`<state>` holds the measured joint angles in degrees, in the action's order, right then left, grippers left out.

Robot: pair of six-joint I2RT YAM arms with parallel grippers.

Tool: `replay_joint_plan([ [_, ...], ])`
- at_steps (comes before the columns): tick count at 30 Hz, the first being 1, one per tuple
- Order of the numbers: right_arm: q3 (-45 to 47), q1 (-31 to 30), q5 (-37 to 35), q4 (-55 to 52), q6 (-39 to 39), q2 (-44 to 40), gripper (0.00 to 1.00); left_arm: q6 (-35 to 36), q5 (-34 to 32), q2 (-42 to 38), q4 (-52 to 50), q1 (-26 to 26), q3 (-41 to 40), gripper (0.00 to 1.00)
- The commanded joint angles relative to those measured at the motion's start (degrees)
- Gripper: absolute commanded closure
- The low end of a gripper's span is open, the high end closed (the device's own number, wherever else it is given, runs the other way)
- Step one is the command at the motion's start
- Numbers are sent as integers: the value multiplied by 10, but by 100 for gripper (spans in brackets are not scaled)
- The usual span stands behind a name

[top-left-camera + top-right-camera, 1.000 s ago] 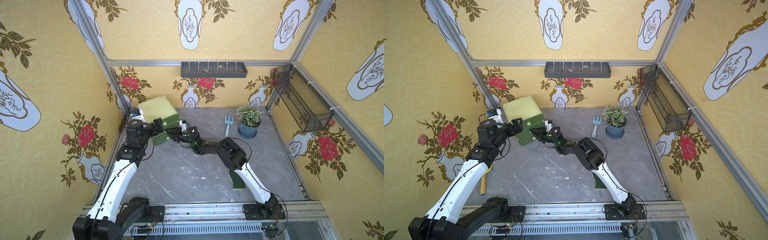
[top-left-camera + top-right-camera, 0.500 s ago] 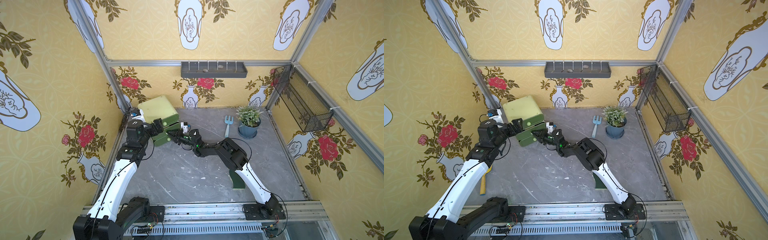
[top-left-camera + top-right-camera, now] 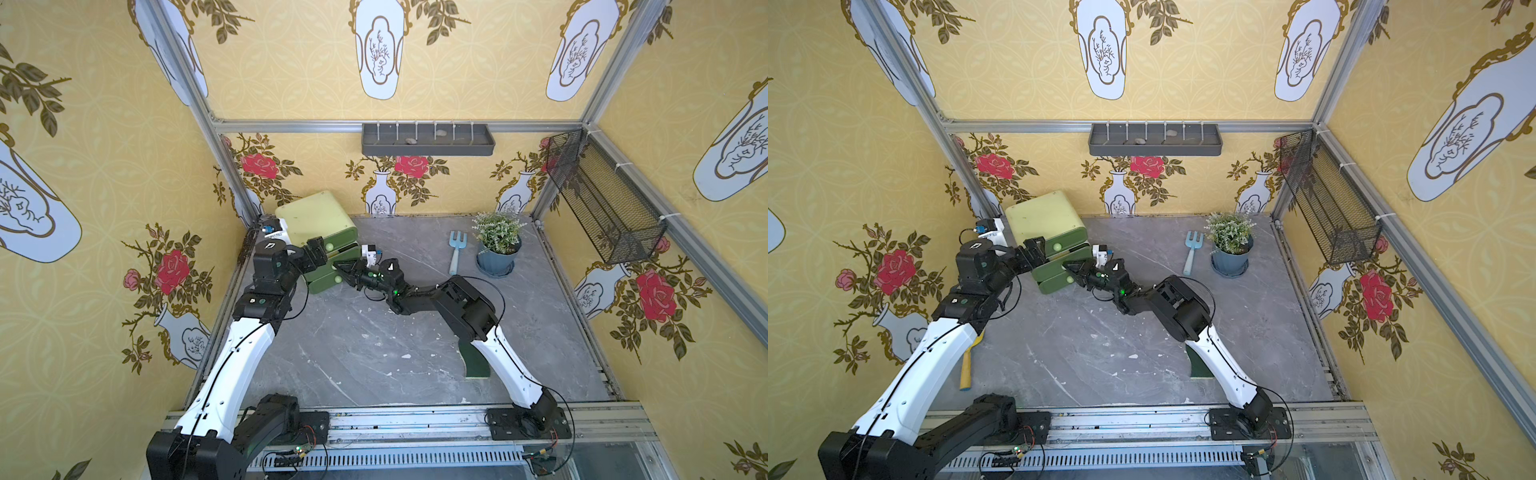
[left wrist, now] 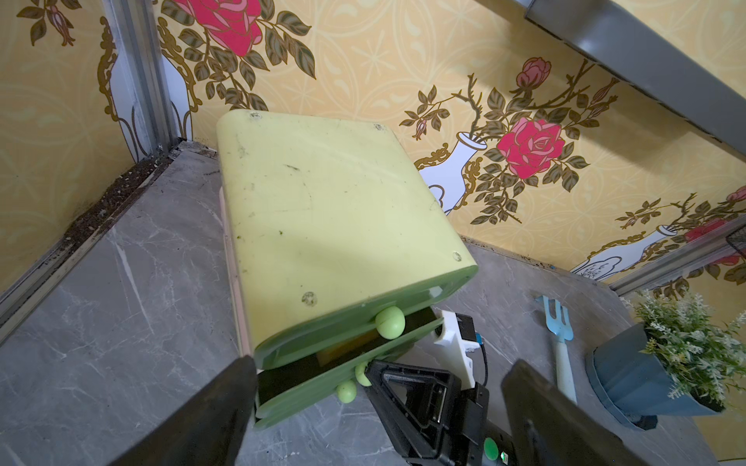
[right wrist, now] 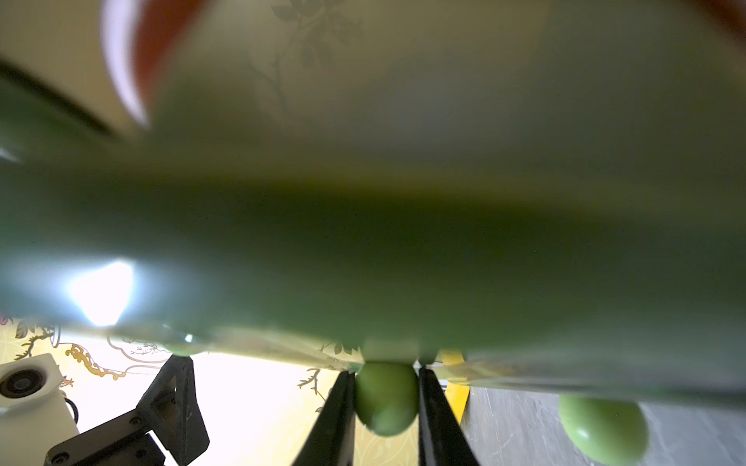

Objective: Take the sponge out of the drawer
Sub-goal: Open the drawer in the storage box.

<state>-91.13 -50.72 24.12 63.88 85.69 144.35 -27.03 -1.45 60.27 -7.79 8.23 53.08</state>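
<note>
Green knob [image 5: 385, 397] in right tool [image 5: 386, 419], drawer [image 4: 407, 338] ajar.

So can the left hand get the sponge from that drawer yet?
Probably not yet. The left hand is open, but the drawer is out only a crack, the sponge a sliver inside, and the right hand holds the knob in front.

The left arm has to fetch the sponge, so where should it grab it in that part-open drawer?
Pinch the sponge across its exposed yellow edge, from above through the gap of the middle drawer. It sits mostly hidden under the top drawer, so wider opening would probably help.
</note>
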Motion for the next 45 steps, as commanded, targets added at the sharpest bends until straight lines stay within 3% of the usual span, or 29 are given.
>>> replay_joint_plan([
  [1, 4, -1, 5, 25, -2, -14, 83, 2, 5, 2, 15, -1, -3, 0],
  [16, 50, -5, 7, 57, 6, -36, 84, 2, 5, 2, 16, -1, -4, 0],
  [45, 273, -47, -27, 165, 16, -133, 85, 5, 3, 5, 16, -2, -6, 0],
])
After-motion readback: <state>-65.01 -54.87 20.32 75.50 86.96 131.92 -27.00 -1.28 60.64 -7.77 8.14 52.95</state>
